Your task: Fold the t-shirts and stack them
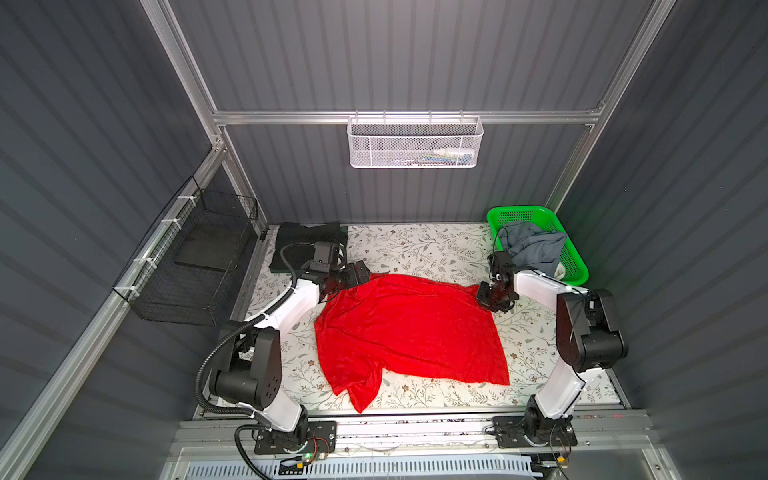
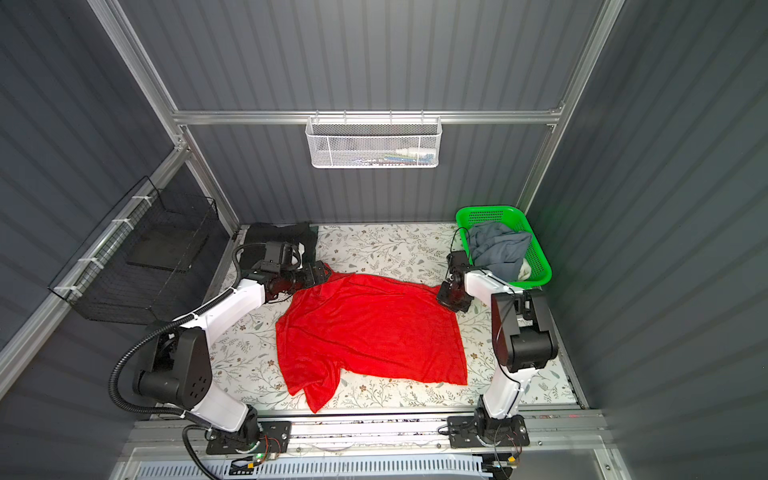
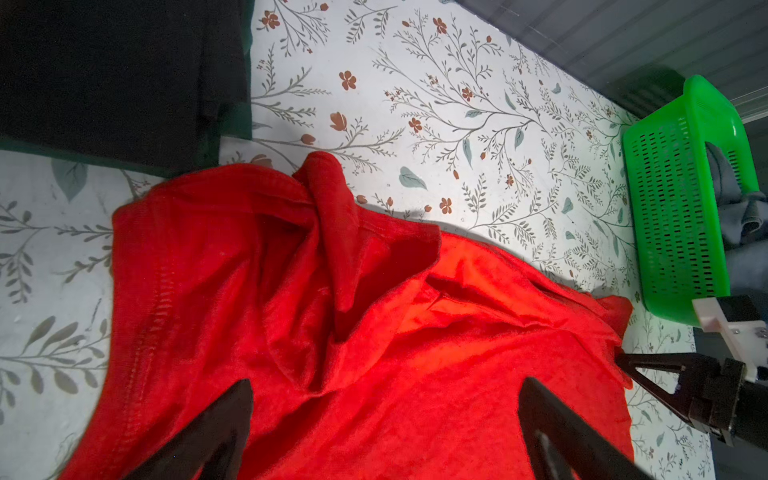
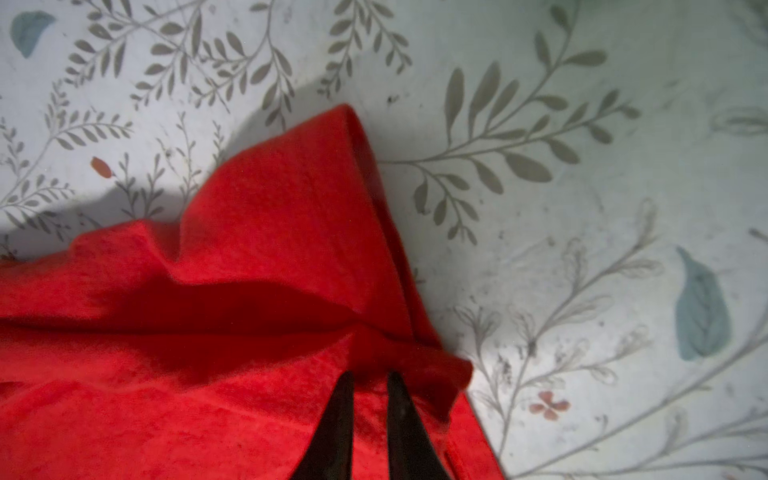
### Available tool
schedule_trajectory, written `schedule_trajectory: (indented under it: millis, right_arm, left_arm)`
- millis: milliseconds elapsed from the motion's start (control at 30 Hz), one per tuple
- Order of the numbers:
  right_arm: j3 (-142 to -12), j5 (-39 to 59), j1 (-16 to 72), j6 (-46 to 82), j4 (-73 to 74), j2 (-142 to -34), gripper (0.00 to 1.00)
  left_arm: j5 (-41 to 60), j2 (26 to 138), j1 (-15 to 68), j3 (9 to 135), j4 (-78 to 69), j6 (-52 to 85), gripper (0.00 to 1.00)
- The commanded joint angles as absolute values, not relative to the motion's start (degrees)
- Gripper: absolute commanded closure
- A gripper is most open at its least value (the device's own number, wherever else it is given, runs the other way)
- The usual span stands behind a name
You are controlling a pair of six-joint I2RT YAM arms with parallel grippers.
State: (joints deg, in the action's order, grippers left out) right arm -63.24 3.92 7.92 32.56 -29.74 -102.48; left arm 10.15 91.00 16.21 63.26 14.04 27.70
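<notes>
- Pinching a raised fold at the corner of the red t-shirt (image 4: 249, 249), the right gripper (image 4: 370, 376) is seen with its jaws drawn almost together and cloth caught between them. The grip is judged to be for pulling that corner flat.
- The left gripper (image 3: 386, 382) is held with jaws spread wide above the rumpled collar end, which lies just ahead of them. A matching grasp seems intended.
- The shirt's body is spread on the floral mat (image 1: 415, 245) between both grippers.
- Beyond the left jaws, folded dark t-shirts (image 1: 299, 235) are stacked, marking the pile's place.
- Beyond the right jaws, a grey-blue t-shirt (image 1: 536, 245) is heaped in the green basket (image 1: 523, 210), not yet folded.
</notes>
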Motion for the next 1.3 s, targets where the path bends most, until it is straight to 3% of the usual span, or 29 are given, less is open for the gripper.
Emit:
schedule_trajectory:
  millis: [0, 200, 700, 900, 1267]
  right_arm:
    - [-63.0, 3.9, 8.7, 32.2, -30.1, -101.6, 0.86]
    - [-64.1, 2.3, 10.0, 31.6, -31.3, -101.3, 1.0]
    - [-62.6, -2.0, 14.8, 32.5, -32.9, -96.0, 1.0]
    - [-60.5, -0.3, 15.0, 33.9, -31.8, -93.1, 0.93]
    - [-58.3, 0.1, 15.1, 34.1, -31.2, -92.3, 0.91]
  left_arm:
    - [10.9, 91.3, 16.4, 63.9, 14.0, 28.1, 0.0]
    - [10.9, 90.9, 16.4, 63.3, 13.8, 28.0, 0.0]
    - [11.0, 91.1, 16.4, 62.9, 12.4, 28.7, 0.0]
    - [12.7, 96.3, 16.5, 65.8, 12.2, 29.6, 0.0]
    - [11.3, 110.3, 16.7, 78.4, 17.7, 26.2, 0.06]
